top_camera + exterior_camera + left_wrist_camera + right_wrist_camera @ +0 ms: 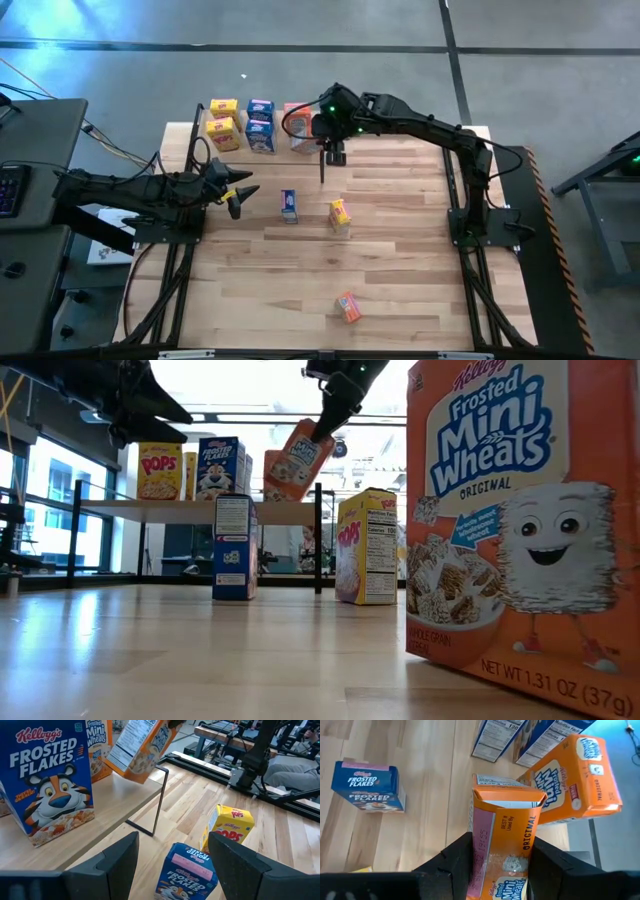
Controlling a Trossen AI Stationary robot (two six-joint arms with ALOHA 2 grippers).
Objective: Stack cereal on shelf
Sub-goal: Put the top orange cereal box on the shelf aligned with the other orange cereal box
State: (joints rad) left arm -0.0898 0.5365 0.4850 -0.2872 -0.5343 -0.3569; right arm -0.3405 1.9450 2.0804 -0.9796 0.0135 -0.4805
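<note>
Right wrist view shows an orange box [502,845] clamped between the right gripper's [500,865] two dark fingers, its top flap facing outward. In the low view this held box [298,460] hangs tilted from the gripper [325,430], above the shelf's [180,508] right end.

Just beyond it in the right wrist view a second orange box [575,780] stands on the shelf, with blue boxes [500,740] behind that. From the high view, the shelf [196,125] sits at the table's [400,250] far edge and carries two yellow boxes [223,125], two blue ones [260,125] and the orange one [297,125] partly under the right gripper [333,150].

Three boxes are off the shelf, on the tabletop: a blue one [289,205] upright near the middle, a yellow one [340,216] just beside it, and an orange one [348,307] well apart near the front edge, which fills the right of the low view [520,520].

The left gripper [236,192] hovers at the table's left side, fingers spread apart and empty; in its wrist view the blue [187,875] and yellow [227,827] tabletop boxes lie ahead of the fingers [117,862].
</note>
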